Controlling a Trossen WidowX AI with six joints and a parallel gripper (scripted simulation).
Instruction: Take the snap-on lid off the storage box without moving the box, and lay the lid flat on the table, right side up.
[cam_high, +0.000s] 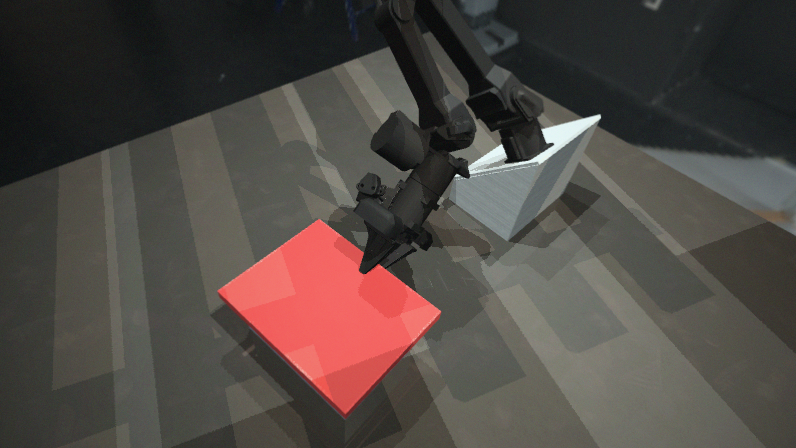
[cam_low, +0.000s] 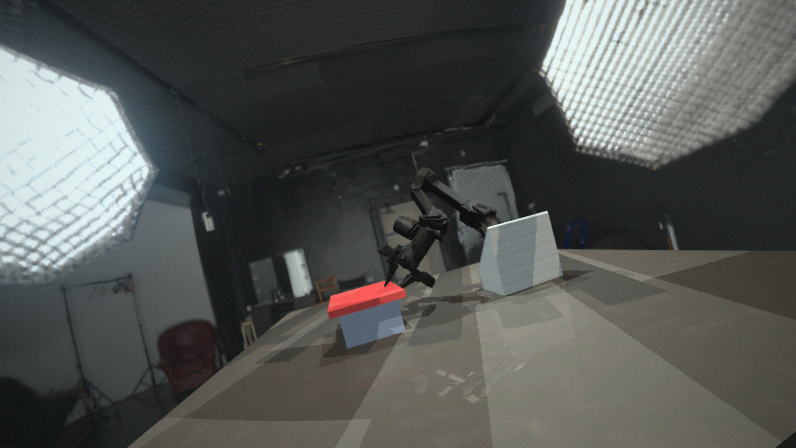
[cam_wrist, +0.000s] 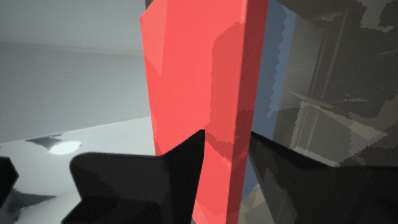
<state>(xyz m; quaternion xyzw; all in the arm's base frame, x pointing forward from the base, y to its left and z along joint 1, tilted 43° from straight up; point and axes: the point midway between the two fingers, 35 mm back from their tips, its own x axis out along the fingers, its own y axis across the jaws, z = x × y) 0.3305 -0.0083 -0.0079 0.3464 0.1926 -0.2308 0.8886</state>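
A flat red lid (cam_high: 328, 311) (cam_low: 364, 297) (cam_wrist: 190, 75) sits on a pale blue storage box (cam_low: 372, 325) (cam_wrist: 272, 75) near the middle of the table (cam_high: 612, 333) (cam_low: 557, 361). My gripper (cam_high: 374, 267) (cam_low: 396, 282) (cam_wrist: 225, 135) reaches down at a slant to the lid's far edge, on the arm's side. It is shut on the lid's rim, with one finger on the top face and the other on the underside beside the box wall. The lid looks level on the box. Most of the box is hidden under the lid in the top view.
A white wedge-shaped block (cam_high: 518, 189) (cam_low: 518, 256) stands behind and to the right of the box, with the arm's base on it. Large studio lights and dark room furniture lie beyond the table's edges.
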